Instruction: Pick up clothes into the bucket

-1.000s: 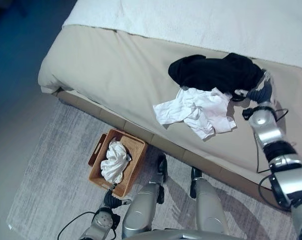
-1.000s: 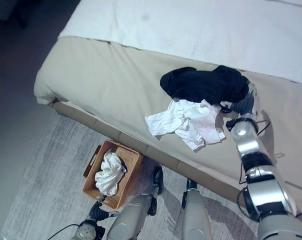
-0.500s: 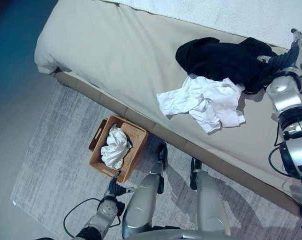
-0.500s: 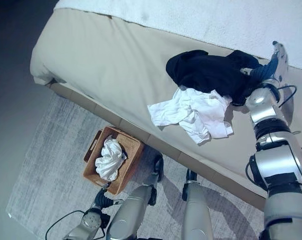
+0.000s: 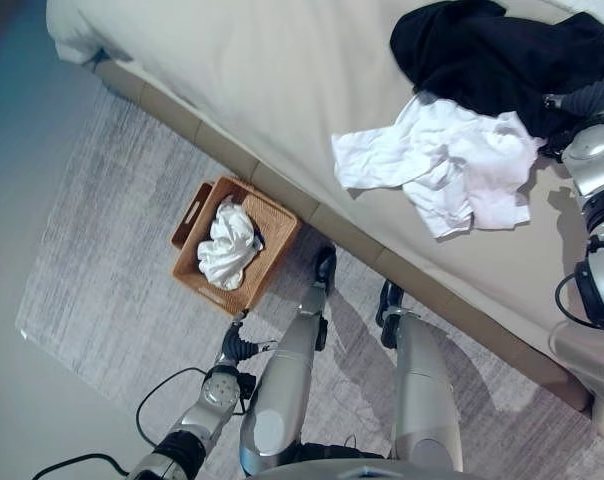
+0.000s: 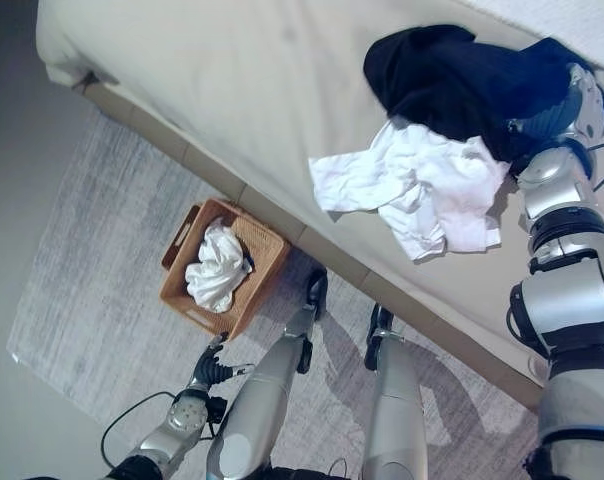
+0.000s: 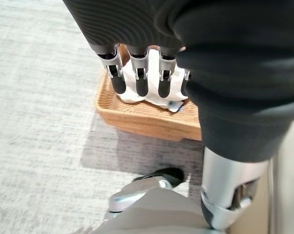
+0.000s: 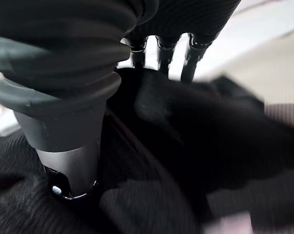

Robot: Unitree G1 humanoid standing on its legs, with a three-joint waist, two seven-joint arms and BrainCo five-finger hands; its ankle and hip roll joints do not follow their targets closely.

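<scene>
From the head, a black garment (image 5: pixel 502 55) and a white shirt (image 5: pixel 447 165) are seen on the bed (image 5: pixel 262 90) and a wicker basket (image 6: pixel 260 262) with white cloth (image 6: pixel 214 268) on the rug (image 5: pixel 92 260); in the left wrist view, the left hand (image 7: pixel 137 73) is held straight-fingered and empty; in the right wrist view, the right hand (image 8: pixel 159 51) is pressed into the black garment, its grip not discernible.

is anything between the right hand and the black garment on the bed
Nothing visible. The right hand is already at the black garment on the bed, its fingers reaching over the dark cloth. The white garment lies beside it, nearer the bed's edge, not between them.
</scene>
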